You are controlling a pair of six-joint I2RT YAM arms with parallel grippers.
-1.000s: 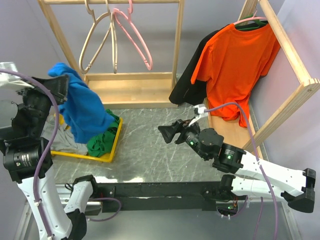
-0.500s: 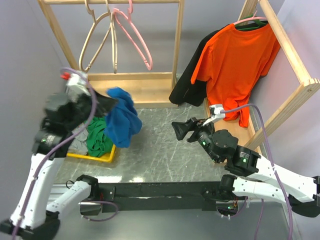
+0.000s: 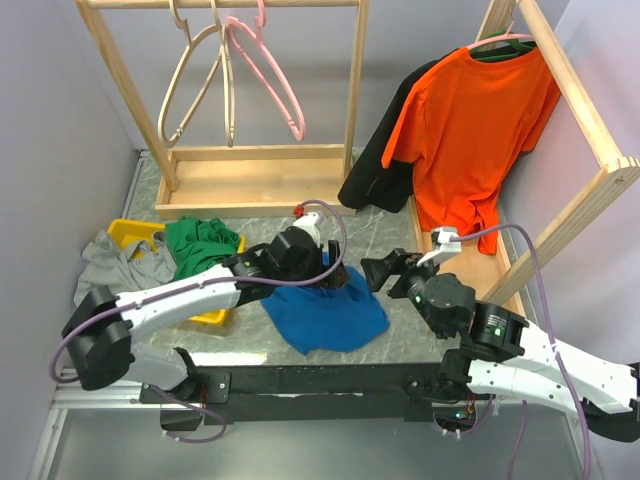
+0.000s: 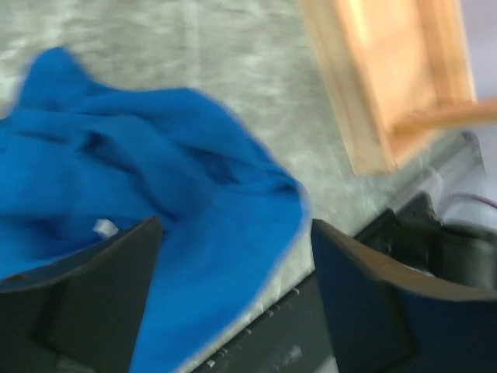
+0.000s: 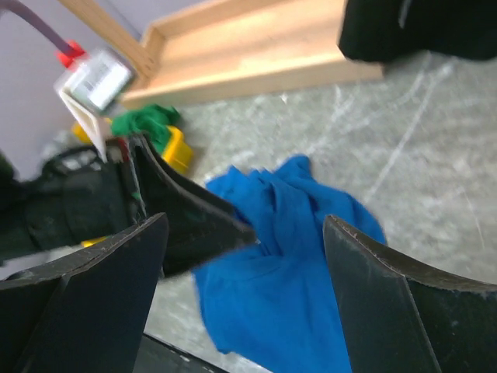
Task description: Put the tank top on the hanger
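Observation:
The royal-blue tank top [image 3: 330, 318] lies crumpled on the marble table near its front edge. My left gripper [image 3: 346, 282] hovers just over the top's far edge with its jaws wide apart. In the left wrist view the tank top [image 4: 178, 194] spreads below the open left gripper [image 4: 233, 260], its white label [image 4: 102, 227] showing. My right gripper [image 3: 380, 270] is open just right of the top. The right wrist view shows the tank top [image 5: 299, 272] between and below its fingers. The pink hanger [image 3: 297, 125] hangs on the back rack.
Beige wooden hangers [image 3: 195, 80] hang beside the pink one on the wooden rack [image 3: 255, 180]. A yellow tray [image 3: 212, 312] at the left holds a green garment [image 3: 205, 248], with grey cloth [image 3: 105, 265] beside it. An orange t-shirt [image 3: 470, 130] and a black garment [image 3: 375, 170] hang on the right rack [image 3: 590, 110].
The left arm swung from the far left to the table's middle carrying the blue top, lowered and opened. The top now lies on the table. The right gripper drifted slightly right.

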